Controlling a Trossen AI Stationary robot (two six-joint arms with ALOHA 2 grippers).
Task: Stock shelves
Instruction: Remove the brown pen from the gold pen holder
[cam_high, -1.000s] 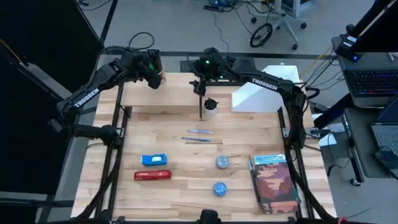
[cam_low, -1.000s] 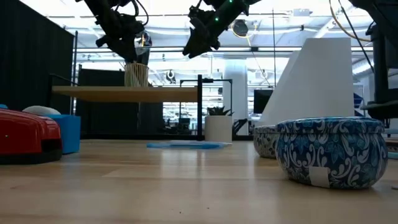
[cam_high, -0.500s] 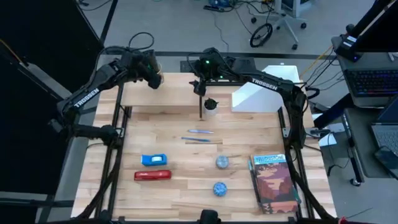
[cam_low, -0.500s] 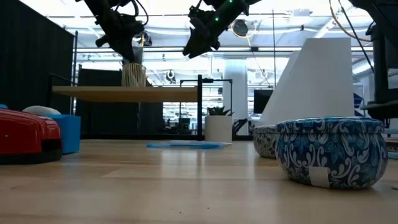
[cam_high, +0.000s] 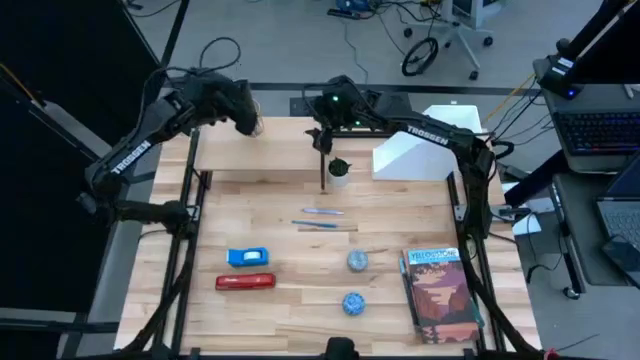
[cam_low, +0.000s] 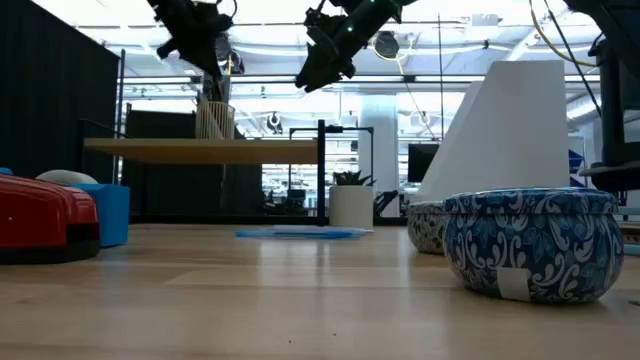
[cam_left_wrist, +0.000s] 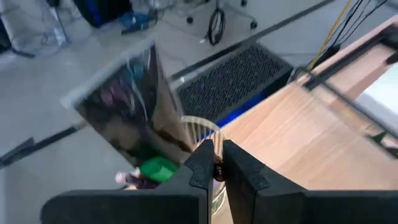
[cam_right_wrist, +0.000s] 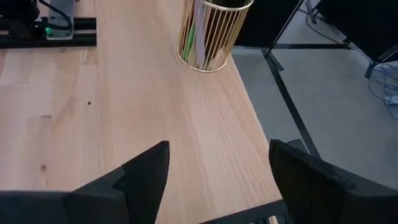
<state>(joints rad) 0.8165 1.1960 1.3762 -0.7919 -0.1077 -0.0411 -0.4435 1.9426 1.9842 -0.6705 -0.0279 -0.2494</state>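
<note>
Two shelves stand along the far side of the counter (cam_high: 300, 255): a low light-wood plank shelf (cam_high: 265, 148) on thin black legs, toward the left, and a white file holder (cam_high: 415, 155) to its right, its slanted white side rising tall in the low view. At the middle of the plank shelf's far edge sits a gold wire cup (cam_right_wrist: 213, 34) with thin sticks inside. The left gripper (cam_high: 250, 122) hangs above that cup; in the left wrist view its fingers (cam_left_wrist: 239, 171) are clenched together with hardly a gap, and a small reddish-brown thing can be made out between them. The right gripper (cam_high: 322, 138) hovers above the plank shelf's right end, its fingers (cam_right_wrist: 146, 171) spread wide and released, gripping nothing. Just in front of the shelf's right leg stands a small white pot (cam_high: 339, 172) with a dark plant. Nearer the counter's middle lie two blue pens (cam_high: 322, 218), one behind the other. Toward the near left sit a blue box (cam_high: 249, 257) and, in front of it, a red stapler (cam_high: 246, 282). Two blue patterned bowls (cam_high: 355, 281) rest near the middle front, and a book (cam_high: 440, 293) with a landscape cover lies at the near right.
</note>
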